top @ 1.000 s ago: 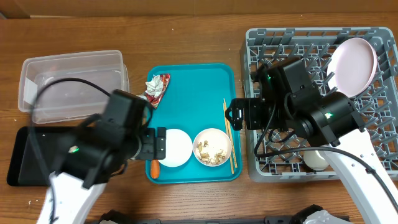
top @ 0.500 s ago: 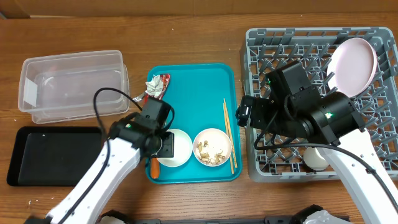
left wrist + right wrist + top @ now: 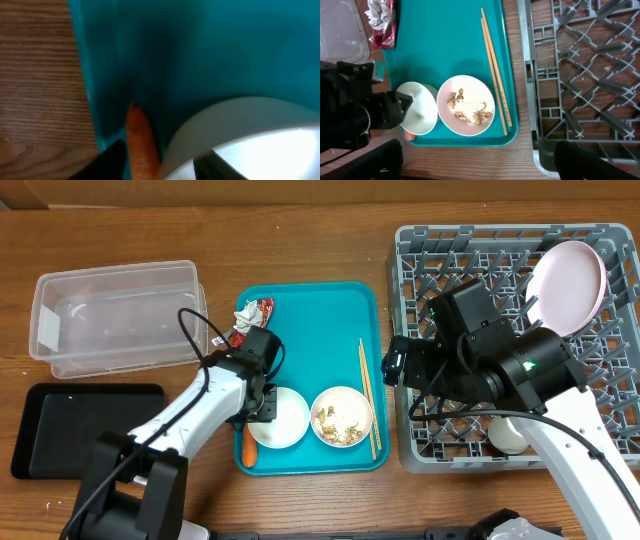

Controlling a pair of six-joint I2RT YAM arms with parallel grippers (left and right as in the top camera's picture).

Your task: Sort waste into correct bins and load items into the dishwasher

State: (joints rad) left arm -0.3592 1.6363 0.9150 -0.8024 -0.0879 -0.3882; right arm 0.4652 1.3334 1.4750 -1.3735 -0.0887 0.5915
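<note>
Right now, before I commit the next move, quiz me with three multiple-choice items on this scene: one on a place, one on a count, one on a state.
1. Where is the large round pink-white plate?
A) on the wooden table
B) in the grey plastic dish rack
C) in the clear plastic tub

2. How many white round bowls sit on the teal plastic serving tray?
A) one
B) two
C) three

3. What state is the right gripper in?
A) open, holding nothing
B) shut on the wooden chopsticks
C) shut on a small white cup

Answers:
1 B: the plate leans among the rack's upright pegs.
2 B: one bowl is empty and the other holds beige scraps.
3 A: the right wrist view shows its jaws wide apart with nothing between them.
</note>
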